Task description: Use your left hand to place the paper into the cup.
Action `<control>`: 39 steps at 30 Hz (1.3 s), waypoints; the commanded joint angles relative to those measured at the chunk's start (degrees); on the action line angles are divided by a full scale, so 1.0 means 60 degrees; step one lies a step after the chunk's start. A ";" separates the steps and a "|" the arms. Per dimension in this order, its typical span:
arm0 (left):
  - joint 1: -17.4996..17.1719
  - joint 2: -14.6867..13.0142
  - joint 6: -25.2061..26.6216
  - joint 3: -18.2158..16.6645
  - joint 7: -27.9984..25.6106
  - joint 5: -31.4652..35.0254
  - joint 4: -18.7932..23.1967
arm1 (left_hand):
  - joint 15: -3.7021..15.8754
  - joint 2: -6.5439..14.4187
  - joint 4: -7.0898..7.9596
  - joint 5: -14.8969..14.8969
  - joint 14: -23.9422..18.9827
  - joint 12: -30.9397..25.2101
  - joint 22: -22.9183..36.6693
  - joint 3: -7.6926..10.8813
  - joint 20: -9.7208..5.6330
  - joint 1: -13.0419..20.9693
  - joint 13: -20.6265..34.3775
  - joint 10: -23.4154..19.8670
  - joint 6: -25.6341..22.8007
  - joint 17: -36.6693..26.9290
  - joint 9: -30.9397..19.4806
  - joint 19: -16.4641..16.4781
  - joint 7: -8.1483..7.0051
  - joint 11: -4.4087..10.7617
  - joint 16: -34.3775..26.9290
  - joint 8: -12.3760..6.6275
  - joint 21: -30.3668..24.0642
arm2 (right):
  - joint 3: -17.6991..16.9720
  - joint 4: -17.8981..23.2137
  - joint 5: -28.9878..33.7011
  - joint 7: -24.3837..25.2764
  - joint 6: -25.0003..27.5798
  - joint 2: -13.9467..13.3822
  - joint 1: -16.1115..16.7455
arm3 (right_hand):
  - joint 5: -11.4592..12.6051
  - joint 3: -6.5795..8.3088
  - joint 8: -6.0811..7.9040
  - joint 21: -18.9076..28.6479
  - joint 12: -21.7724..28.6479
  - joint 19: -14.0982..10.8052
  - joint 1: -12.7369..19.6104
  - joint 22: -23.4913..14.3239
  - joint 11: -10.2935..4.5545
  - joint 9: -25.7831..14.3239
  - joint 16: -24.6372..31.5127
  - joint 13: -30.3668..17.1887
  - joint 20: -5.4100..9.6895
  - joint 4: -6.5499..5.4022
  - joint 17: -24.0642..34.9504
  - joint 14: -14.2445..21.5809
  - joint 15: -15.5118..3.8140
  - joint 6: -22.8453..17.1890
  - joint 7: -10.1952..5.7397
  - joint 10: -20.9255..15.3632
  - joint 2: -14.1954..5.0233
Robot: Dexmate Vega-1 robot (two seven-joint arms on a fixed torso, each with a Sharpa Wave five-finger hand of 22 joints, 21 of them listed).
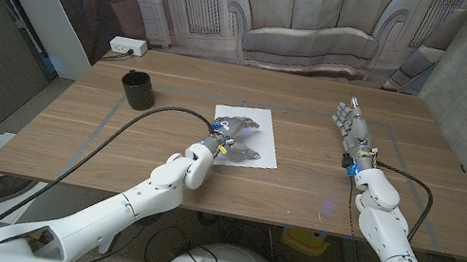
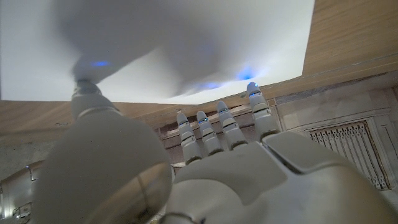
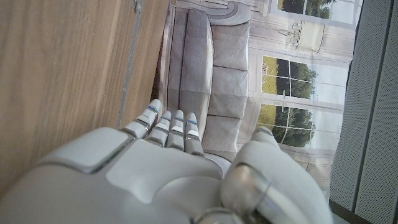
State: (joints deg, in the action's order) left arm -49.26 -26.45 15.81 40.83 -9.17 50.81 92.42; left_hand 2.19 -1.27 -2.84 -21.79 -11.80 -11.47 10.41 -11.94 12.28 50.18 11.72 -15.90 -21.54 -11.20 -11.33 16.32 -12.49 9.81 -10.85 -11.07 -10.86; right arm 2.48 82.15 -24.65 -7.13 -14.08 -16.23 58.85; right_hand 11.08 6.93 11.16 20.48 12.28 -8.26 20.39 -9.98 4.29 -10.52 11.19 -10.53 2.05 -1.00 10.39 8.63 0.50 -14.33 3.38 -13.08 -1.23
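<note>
A black cup [image 1: 137, 90] stands on the wooden table [image 1: 300, 191] left of centre, well apart from a flat white sheet of paper [image 1: 259, 122]. The left hand [image 1: 235, 135] sits over the paper, fingers spread, nothing gripped: the pickup step appears under way. Next it must gather the sheet. The right hand [image 1: 352, 131] rests open, idle.

Your left hand [image 1: 234, 137] covers the middle of the paper [image 1: 265, 117], so you can't tell whether its fingers touch the sheet. In the left wrist view the paper [image 2: 186, 37] runs off the frame beyond the fingertips [image 2: 252, 90].
</note>
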 commanded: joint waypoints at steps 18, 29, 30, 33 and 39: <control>0.0000 0.0119 -0.0083 -0.0040 -0.0032 -0.0313 -0.0084 | 0.0687 0.1554 -0.0780 0.0305 -0.0429 -0.0163 -0.0014 0.0956 -0.0231 0.2573 0.0028 -0.0090 -0.0015 -0.0020 -0.0059 0.1752 0.0182 -0.0377 -0.0172 -0.0121 -0.0463 | 0.0014 -0.0042 -0.0048 -0.0068 0.0070 0.0009 -0.0040 | 0.0019 -0.0032 0.0002 -0.0057 -0.0026 -0.0087 -0.0032 -0.0056 0.0018 -0.0055 -0.0042 -0.0019 0.0227 0.0026 0.0036 0.0066 0.0048 -0.0033 -0.0019 -0.0073 -0.0033; 0.0064 0.0135 -0.0267 -0.0076 -0.0026 -0.0566 -0.0195 | 0.0676 0.1712 -0.0851 0.0446 -0.0604 -0.0185 -0.0022 0.1138 -0.0280 0.2925 0.0034 -0.0174 -0.0086 -0.0040 -0.0076 0.2026 0.0297 -0.0446 -0.0212 -0.0156 -0.0490 | 0.0021 -0.0149 -0.0026 -0.0048 0.0072 0.0047 -0.0081 | 0.0016 -0.0041 0.0004 -0.0101 -0.0028 -0.0093 -0.0041 -0.0058 0.0019 -0.0056 -0.0041 -0.0019 0.0226 0.0031 0.0036 0.0070 0.0038 -0.0038 -0.0020 -0.0069 -0.0044; 0.0070 0.0140 -0.0287 -0.0079 -0.0042 -0.0589 -0.0217 | 0.0679 0.1719 -0.0851 0.0456 -0.0623 -0.0193 -0.0022 0.1147 -0.0295 0.2941 0.0035 -0.0198 -0.0105 -0.0041 -0.0078 0.2058 0.0294 -0.0441 -0.0218 -0.0164 -0.0497 | 0.0021 -0.0158 -0.0025 -0.0052 0.0066 0.0049 -0.0082 | 0.0016 -0.0041 0.0004 -0.0104 -0.0023 -0.0092 -0.0041 -0.0058 0.0020 -0.0056 -0.0040 -0.0019 0.0225 0.0032 0.0036 0.0072 0.0040 -0.0037 -0.0022 -0.0081 -0.0044; 0.0088 0.0149 -0.0348 -0.0092 -0.0069 -0.0662 -0.0264 | 0.0701 0.1798 -0.0873 0.0513 -0.0789 -0.0222 -0.0023 0.1247 -0.0358 0.3101 0.0036 -0.0296 -0.0180 -0.0053 -0.0084 0.2195 0.0375 -0.0465 -0.0270 -0.0191 -0.0516 | 0.0021 -0.0168 -0.0016 -0.0048 0.0059 0.0052 -0.0083 | 0.0015 -0.0045 0.0005 -0.0118 -0.0027 -0.0094 -0.0042 -0.0059 -0.0003 -0.0056 -0.0042 -0.0019 0.0223 0.0035 0.0036 0.0068 0.0043 -0.0041 -0.0020 -0.0071 -0.0044; 0.0120 0.0139 -0.0558 -0.0132 -0.0232 -0.0812 -0.0355 | 0.0748 0.1851 -0.0964 0.0699 -0.1176 -0.0291 -0.0030 0.1530 -0.0667 0.3610 0.0039 -0.0607 -0.0449 -0.0072 -0.0095 0.2718 0.0582 -0.0404 -0.0352 -0.0274 -0.0614 | 0.0005 -0.0129 -0.0031 -0.0004 0.0077 0.0077 -0.0055 | 0.0015 -0.0050 0.0004 -0.0134 -0.0027 -0.0100 -0.0047 -0.0060 0.0009 -0.0056 -0.0042 -0.0019 0.0223 0.0037 0.0036 0.0069 0.0050 -0.0038 -0.0019 -0.0073 -0.0045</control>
State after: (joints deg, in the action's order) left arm -48.88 -25.67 14.22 40.37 -9.54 47.54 91.19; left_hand 2.35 9.75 -8.39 -18.00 -17.74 -12.81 10.01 -3.50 9.49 70.54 11.87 -18.62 -23.31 -11.35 -11.61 30.63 -9.48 7.38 -12.52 -12.42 -13.85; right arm 2.57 81.44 -24.86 -7.48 -13.70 -16.00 58.46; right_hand 11.08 6.81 11.16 19.73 12.28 -8.44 20.16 -10.29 4.29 -10.52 11.19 -10.53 2.24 -0.87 10.53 8.63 0.50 -14.33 3.38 -13.08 -1.46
